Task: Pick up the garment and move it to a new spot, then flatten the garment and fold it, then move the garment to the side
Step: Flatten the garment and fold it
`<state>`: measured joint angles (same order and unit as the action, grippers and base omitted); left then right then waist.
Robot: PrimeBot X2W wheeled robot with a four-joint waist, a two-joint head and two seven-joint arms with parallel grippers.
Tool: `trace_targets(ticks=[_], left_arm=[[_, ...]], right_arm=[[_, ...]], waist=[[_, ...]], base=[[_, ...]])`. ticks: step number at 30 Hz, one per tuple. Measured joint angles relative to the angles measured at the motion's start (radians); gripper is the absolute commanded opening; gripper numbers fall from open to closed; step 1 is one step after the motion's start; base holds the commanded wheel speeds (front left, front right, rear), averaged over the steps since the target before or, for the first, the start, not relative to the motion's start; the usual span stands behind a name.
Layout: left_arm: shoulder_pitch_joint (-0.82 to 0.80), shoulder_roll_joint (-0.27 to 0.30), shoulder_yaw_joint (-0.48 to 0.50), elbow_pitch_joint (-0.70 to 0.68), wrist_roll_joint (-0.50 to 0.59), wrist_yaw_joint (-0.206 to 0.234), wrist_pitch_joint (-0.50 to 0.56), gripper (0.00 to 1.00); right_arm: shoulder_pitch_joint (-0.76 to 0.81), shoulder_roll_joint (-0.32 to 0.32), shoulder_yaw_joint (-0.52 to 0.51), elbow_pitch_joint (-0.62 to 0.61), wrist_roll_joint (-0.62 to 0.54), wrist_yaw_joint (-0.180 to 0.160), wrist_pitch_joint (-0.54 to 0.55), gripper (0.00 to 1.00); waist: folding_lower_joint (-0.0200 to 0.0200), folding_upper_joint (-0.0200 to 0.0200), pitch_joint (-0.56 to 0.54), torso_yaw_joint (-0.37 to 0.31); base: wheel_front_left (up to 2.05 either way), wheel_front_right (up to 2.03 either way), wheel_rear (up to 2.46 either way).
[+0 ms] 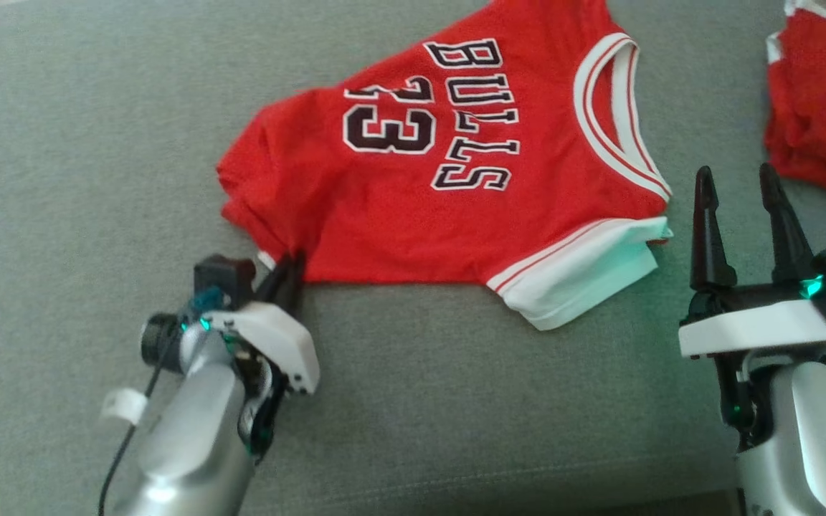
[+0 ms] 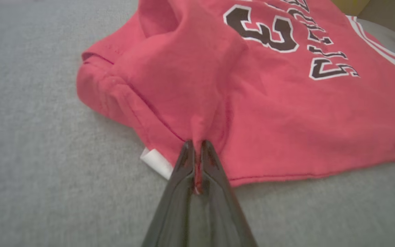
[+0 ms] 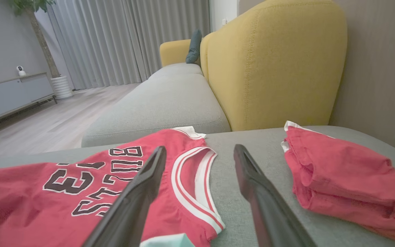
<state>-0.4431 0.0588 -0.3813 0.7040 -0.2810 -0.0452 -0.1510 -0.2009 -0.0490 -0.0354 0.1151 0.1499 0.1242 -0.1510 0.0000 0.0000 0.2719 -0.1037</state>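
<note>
Nearest me, my left claw point(image 1: 290, 276) is pinched shut on a tuck of red cloth at the near-left hem of the jersey point(image 1: 456, 208). In the left wrist view the fabric is drawn up into a small peak between the two fingers, with a white label point(image 2: 156, 163) peeking out just left of the grip. My right claw point(image 1: 739, 179) stands wide and holds nothing, raised at the near right, just right of the white-trimmed armhole. The jersey lies on the grey sofa seat point(image 1: 62, 179) with its long axis running left to right, hem toward my left claw, neckline toward my right, print side up. So each end has its own arm close by, and I judge the shoulder end falls to the right claw if I want to lift it level rather than drag it by one corner. Farther right, well apart from the neckline, a second red garment point(image 1: 822, 107) sits folded, which I judge narrows any new spot on that side. Beyond it, the right wrist view shows the yellow backrest point(image 3: 273, 61).
</note>
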Motion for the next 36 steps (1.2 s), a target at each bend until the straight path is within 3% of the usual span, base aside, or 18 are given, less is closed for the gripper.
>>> trace_targets(ticks=[5, 12, 13, 14, 25, 36], left_arm=[[0.108, 0.007, -0.027, -0.119, 0.010, 0.016, 0.040, 0.00], [0.305, 0.033, -0.041, -0.345, 0.010, 0.074, 0.120, 0.00], [0.328, 0.033, -0.041, -0.369, 0.005, 0.082, 0.123, 0.38], [0.372, 0.035, -0.036, -0.425, -0.004, 0.103, 0.124, 1.00], [0.400, 0.057, 0.040, -0.608, -0.022, 0.173, 0.038, 1.00], [0.366, 0.053, 0.078, -0.574, -0.023, 0.178, -0.080, 1.00]], right_arm=[[0.010, 0.000, -0.001, 0.000, 0.000, 0.000, 0.000, 1.00], [0.011, 0.000, 0.000, 0.003, 0.009, 0.000, 0.000, 1.00], [0.011, 0.000, 0.002, 0.004, 0.009, 0.000, 0.000, 1.00], [0.013, 0.000, 0.001, 0.005, 0.009, 0.000, 0.000, 1.00], [0.030, 0.001, -0.013, 0.004, 0.009, 0.000, -0.009, 1.00], [0.047, 0.001, -0.032, -0.010, -0.008, 0.000, -0.038, 1.00]], waist=[[0.0000, 0.0000, -0.020, 0.038], [0.0000, 0.0000, -0.039, 0.080], [0.0000, 0.0000, -0.040, 0.083], [0.0000, 0.0000, -0.042, 0.088], [0.0000, 0.0000, -0.043, 0.115], [0.0000, 0.0000, -0.133, 0.130]], base=[[0.00, 0.00, 0.00], [0.00, 0.00, 0.00], [0.00, 0.00, 0.00], [0.00, 0.00, 0.00], [0.00, 0.00, 0.00], [0.00, 0.00, 0.00]])
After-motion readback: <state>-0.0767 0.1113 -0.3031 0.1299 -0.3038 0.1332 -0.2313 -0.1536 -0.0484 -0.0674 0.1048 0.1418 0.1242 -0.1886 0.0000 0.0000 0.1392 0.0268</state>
